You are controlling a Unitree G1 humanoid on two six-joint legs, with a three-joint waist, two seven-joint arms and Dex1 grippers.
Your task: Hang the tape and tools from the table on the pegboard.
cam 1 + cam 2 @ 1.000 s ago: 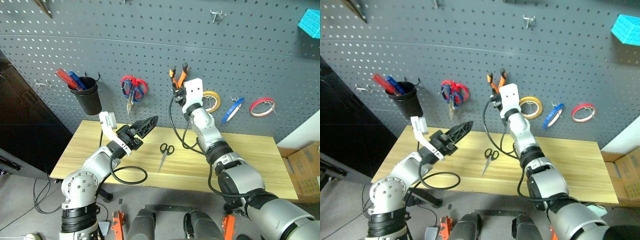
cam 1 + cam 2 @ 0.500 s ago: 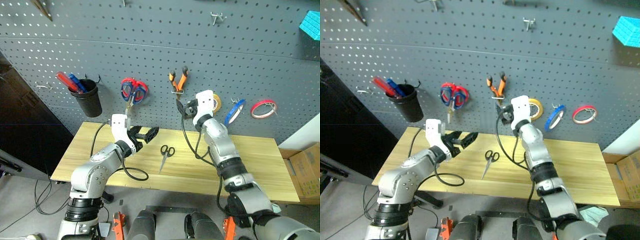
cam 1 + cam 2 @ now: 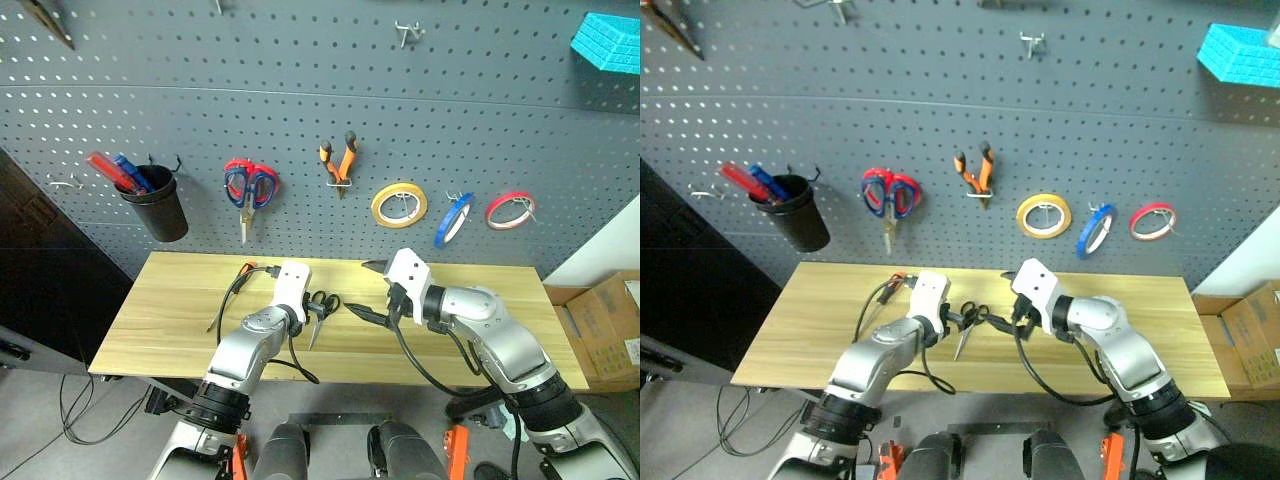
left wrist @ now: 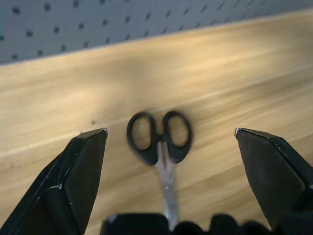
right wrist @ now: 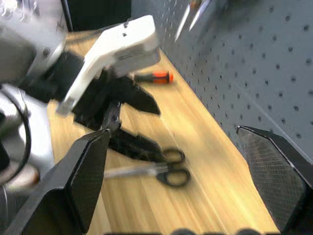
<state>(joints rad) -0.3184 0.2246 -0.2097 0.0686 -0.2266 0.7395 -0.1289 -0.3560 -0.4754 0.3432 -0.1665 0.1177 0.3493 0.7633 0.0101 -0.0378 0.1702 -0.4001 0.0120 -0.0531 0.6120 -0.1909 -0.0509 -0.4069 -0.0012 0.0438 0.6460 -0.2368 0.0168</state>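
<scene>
While your left pincer [image 4: 166, 161] gapes over the scissors [image 3: 320, 308] on the table [image 3: 170, 320], your right pincer [image 3: 368, 290] stands apart at its three o'clock.

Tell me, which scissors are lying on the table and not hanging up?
The small black-handled scissors lie flat on the wooden table, between the two grippers. The other pair, with red and blue handles, hangs on the pegboard.
</scene>
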